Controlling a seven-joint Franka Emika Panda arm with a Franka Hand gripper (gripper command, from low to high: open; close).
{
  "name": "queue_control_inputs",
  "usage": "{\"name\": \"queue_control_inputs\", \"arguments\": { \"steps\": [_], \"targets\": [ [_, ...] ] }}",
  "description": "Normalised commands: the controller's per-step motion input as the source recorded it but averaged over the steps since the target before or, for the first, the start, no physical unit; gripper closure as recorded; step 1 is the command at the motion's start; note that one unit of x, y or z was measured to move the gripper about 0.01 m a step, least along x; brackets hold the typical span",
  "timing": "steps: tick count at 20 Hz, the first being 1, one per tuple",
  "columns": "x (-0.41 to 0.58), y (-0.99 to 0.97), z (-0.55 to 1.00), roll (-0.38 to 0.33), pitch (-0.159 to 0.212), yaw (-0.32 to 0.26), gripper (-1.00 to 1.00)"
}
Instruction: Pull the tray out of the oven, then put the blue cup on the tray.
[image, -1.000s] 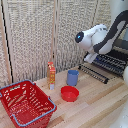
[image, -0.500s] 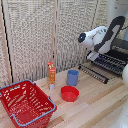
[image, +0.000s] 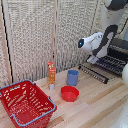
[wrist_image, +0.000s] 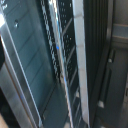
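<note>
Frankly, the end effector's opening is hidden at the oven (image: 118, 52).

One oven (image: 118, 50) — one tray (image: 111, 64), one blue cup (image: 72, 77), one red bowl (image: 69, 93), one red basket (image: 25, 102), one carton (image: 51, 74)

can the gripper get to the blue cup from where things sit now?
Probably yes. The blue cup stands open from above; the red bowl and the orange carton sit beside it with gaps. The arm is off at the oven.
</note>
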Motion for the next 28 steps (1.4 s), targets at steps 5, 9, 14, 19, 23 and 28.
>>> {"name": "queue_control_inputs", "arguments": {
  "steps": [5,9,14,19,23,28],
  "targets": [
    [0.062,-0.27,-0.05,0.018,0.031,0.000,-1.00],
    [0.009,0.01,-0.10,-0.055,0.005,0.000,-1.00],
    [0.000,0.06,-0.05,-0.101,0.000,0.000,1.00],
    [-0.001,0.02,-0.02,-0.071,-0.003,0.000,1.00],
    [-0.044,0.00,0.00,-0.065,-0.030,-0.006,1.00],
    [-0.075,0.00,0.00,-0.047,-0.046,-0.012,1.00]
  ]
}}
